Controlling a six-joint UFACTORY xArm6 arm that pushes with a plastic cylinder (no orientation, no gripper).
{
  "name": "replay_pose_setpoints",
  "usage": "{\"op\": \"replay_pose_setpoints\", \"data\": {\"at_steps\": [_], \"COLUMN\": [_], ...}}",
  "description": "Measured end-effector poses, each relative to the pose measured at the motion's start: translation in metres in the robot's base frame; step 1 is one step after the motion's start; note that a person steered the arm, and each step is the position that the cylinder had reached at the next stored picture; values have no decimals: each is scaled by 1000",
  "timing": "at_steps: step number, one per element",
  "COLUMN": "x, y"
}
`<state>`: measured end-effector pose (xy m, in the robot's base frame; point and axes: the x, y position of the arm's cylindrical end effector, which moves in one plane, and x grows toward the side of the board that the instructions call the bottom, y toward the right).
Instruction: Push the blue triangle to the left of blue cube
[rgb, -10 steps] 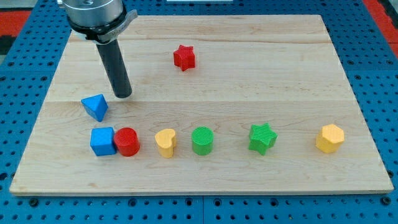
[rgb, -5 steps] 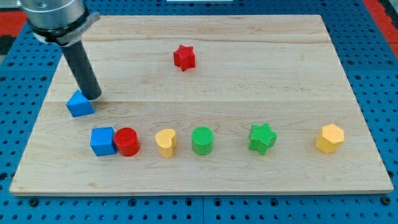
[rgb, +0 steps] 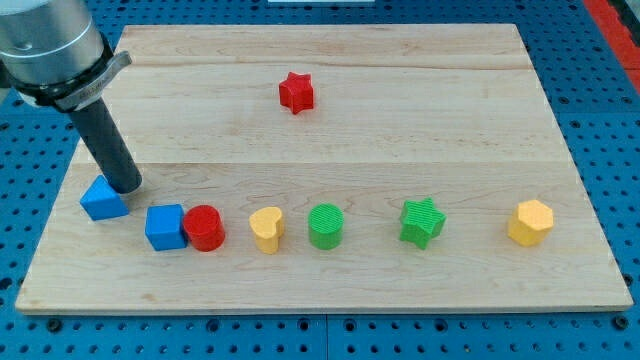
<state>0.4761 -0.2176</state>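
In the camera view, my tip (rgb: 126, 187) touches the blue triangle's (rgb: 103, 198) upper right edge; there is no claw, only a rod. The triangle sits left of the blue cube (rgb: 165, 226), slightly farther up the board (rgb: 400, 120) and apart from it. The push looks nearly done, with perhaps 1 small nudge down left.

our tip (rgb: 126, 186) touches triangle (rgb: 103, 198) at its upper right | triangle just left of and slightly above blue cube (rgb: 165, 226) | bottom row on board (rgb: 400, 130), left to right: cube touching cylinder (rgb: 204, 228), heart (rgb: 266, 229), green cylinder (rgb: 325, 225), green star (rgb: 422, 222), hexagon (rgb: 530, 222) | red star (rgb: 296, 91) alone near top
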Motion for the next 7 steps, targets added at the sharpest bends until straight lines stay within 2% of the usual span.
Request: {"op": "replay_pose_setpoints", "data": {"at_steps": [1,2,4,7], "x": [-32,-31,0,16], "y": [1,-26,-21,-9]}}
